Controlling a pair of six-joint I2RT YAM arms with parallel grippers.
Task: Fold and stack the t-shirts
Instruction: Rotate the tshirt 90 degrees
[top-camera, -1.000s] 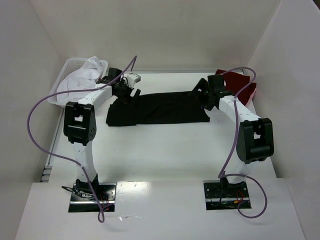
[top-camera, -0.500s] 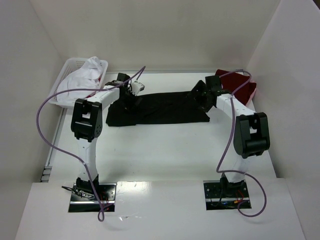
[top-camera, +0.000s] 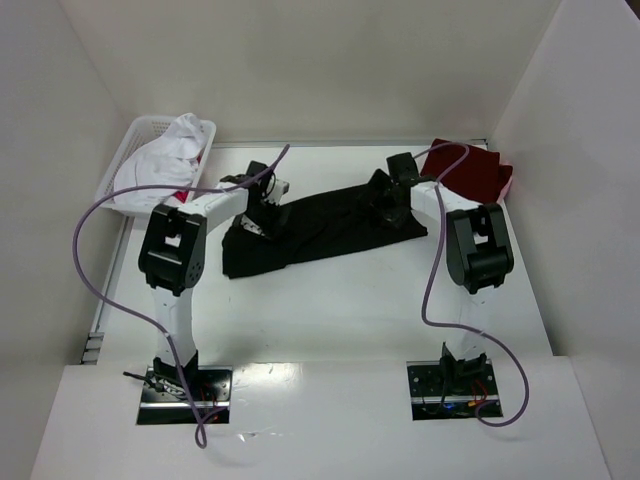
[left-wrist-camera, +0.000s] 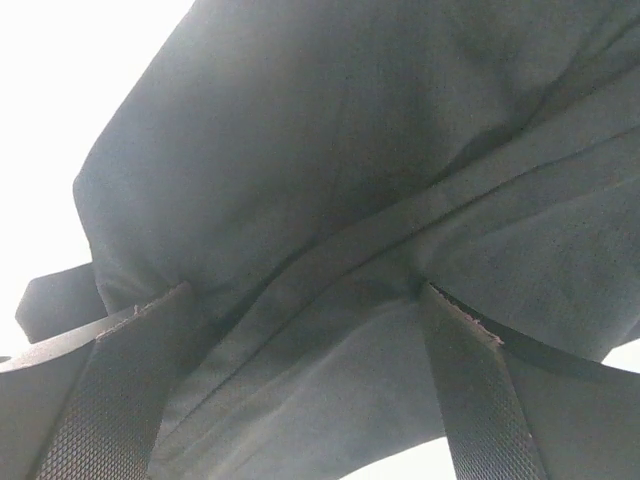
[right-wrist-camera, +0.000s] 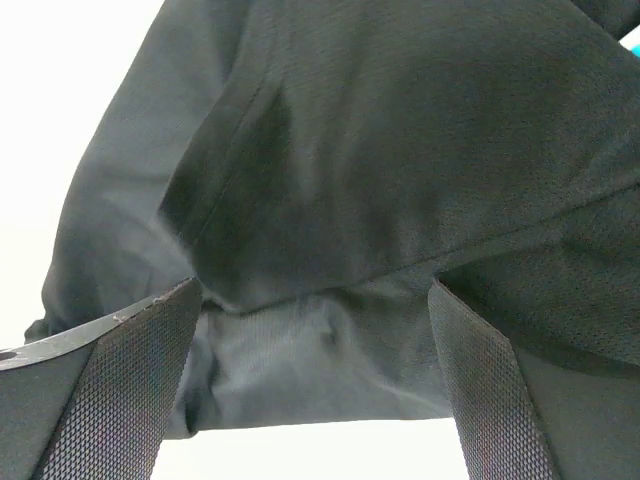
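From above: on the tabletop (top-camera: 350, 300), black t-shirt (top-camera: 320, 225) slantwise, left tool (top-camera: 264, 208) and right tool (top-camera: 385, 196) down on opposite ends. Via left wrist: fingers (left-wrist-camera: 110, 400) spread wide, dark cloth bunched between. Via right wrist: spread wide too, folded cloth between.

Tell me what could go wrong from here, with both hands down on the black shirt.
1. The left hand and right hand both stand open over layered folds of the black t-shirt; closing may pinch several layers or miss the edge.
2. The shirt lies skewed and rumpled at its left end, so a fold made now may come out crooked.
3. The dark red t-shirt sits close beside the right arm; a wide swing could drag it.
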